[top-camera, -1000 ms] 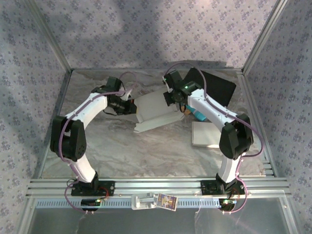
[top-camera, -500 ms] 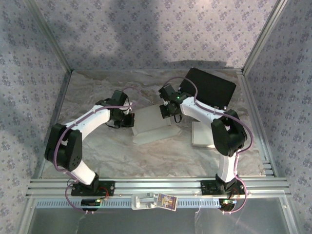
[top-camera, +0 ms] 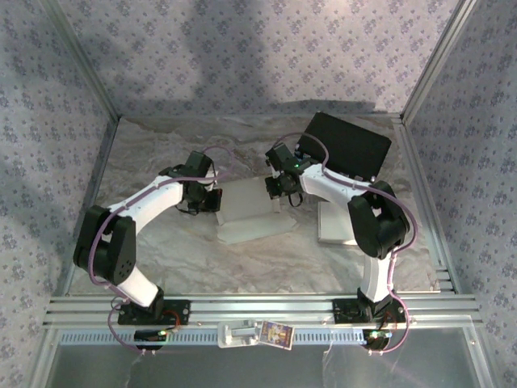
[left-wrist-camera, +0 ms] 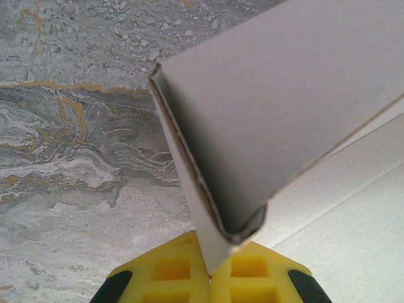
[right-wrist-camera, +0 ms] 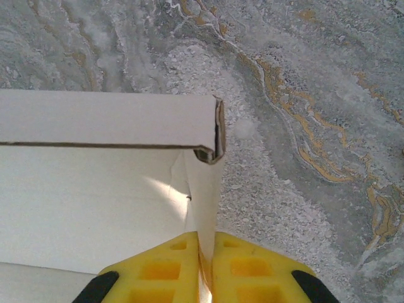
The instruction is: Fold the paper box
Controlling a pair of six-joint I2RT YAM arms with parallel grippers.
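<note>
Fingers (left-wrist-camera: 161,274) of your left gripper (left-wrist-camera: 213,255) pinch shut on the left wall of the paper box (top-camera: 250,212), while the yellow pads (right-wrist-camera: 252,268) of the right gripper (right-wrist-camera: 205,249) clamp its right wall, card sandwiched between them. Around the box spreads the marbled table (top-camera: 161,267). A black panel (top-camera: 347,145) lies beyond its far right corner, and a white slab (top-camera: 333,226) sits just to its right. The box itself looks half-formed, held between both grippers. Expect thin, light card, stiff along the creases but easily crushed or torn elsewhere. Take hold low on the walls, near the folds, and press gently.
</note>
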